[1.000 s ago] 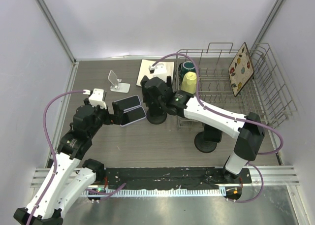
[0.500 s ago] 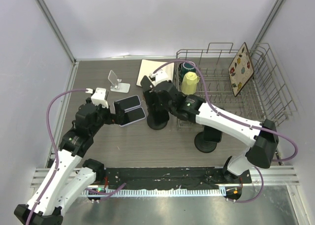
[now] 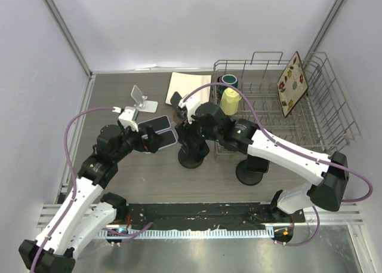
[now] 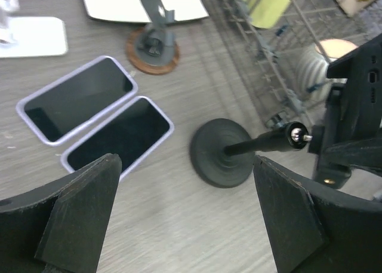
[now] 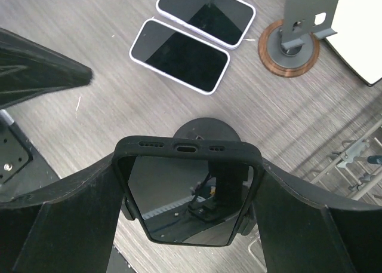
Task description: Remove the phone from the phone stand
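Note:
A phone in a black case [image 5: 188,192] sits in the side clamps of a black phone stand with a round base [image 5: 206,132]. My right gripper [image 5: 188,195] is shut on the phone, one finger on each long side. In the top view this gripper [image 3: 194,134] is above the stand's base [image 3: 192,159]. The left wrist view shows the stand's base [image 4: 224,152] and its tilted pole ending in a ball joint [image 4: 295,134]. My left gripper [image 4: 185,219] is open and empty over bare table just left of the base, and it also shows in the top view [image 3: 152,140].
Two lavender-edged phones [image 4: 74,100] [image 4: 119,135] lie flat left of the stand. A small stand on a wooden disc [image 4: 152,46], a white stand [image 3: 142,100] and a white pad [image 3: 188,82] are behind. The dish rack [image 3: 322,112] holds a yellow cup [image 3: 230,100] and a plate [image 3: 291,82]. Another black stand [image 3: 249,171] is near right.
My right gripper and the black stand with its phone have shifted toward the near edge of the table. My left gripper has moved right, closer to the stand.

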